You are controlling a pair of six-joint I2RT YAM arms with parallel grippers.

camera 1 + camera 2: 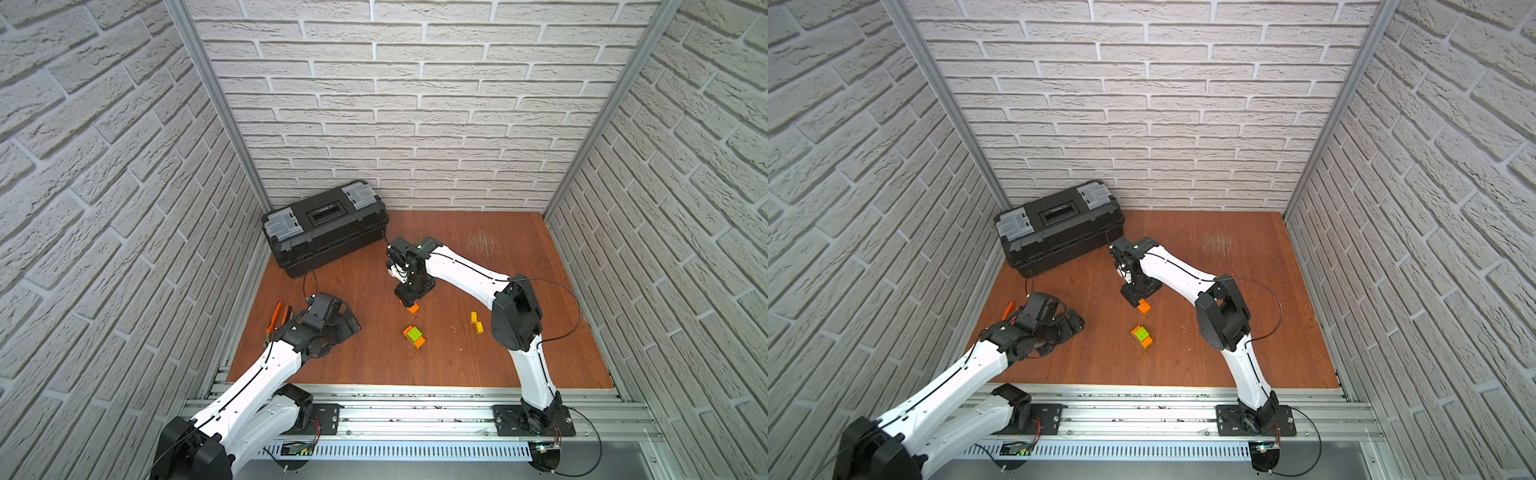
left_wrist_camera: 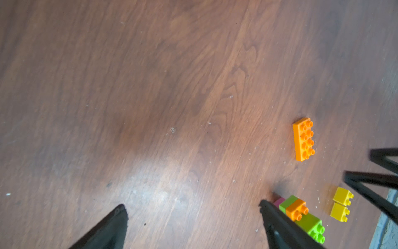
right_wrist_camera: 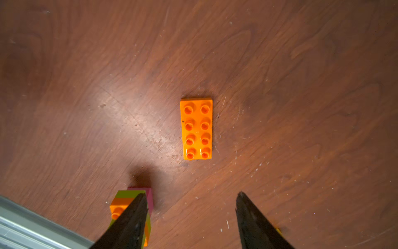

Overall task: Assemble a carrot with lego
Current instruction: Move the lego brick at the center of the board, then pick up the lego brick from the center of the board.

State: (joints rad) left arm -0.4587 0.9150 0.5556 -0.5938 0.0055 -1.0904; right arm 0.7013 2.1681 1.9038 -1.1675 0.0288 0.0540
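Bench (image 1: 457, 365): brown wood surface between white brick-pattern walls; all the things lie on it.
Carrot (image 1: 414, 336): only partly built. It stands upright, studs up, near the middle of the bench, between the two arms. The left wrist view shows a pink end, then lime-green, orange and lime-green layers, with the last studs free.
Long orange brick (image 3: 196, 129): loose and flat with its studs up. It is a little farther back than the carrot and apart from it.
Yellow bricks (image 1: 476, 323): two small ones, just beside each other, to the right of the carrot near the right arm's elbow.
Right claw (image 3: 191, 194): released. It points down over the bench close to the long orange brick, and its jaws stand apart with nothing between them. In the right wrist view the brick lies ahead of the fingertips, with no contact visible.
Left claw (image 2: 192, 203): released too. It is low over the left part of the bench, with its jaws spread wide and only bare wood between them. Both top views show it well apart from the carrot.
Toolbox (image 1: 326, 226): black, with grey latches and a shut lid, in the back left corner against the wall.
Pliers (image 1: 274, 318): orange handles, by the left edge of the bench, partly hidden behind the left arm.
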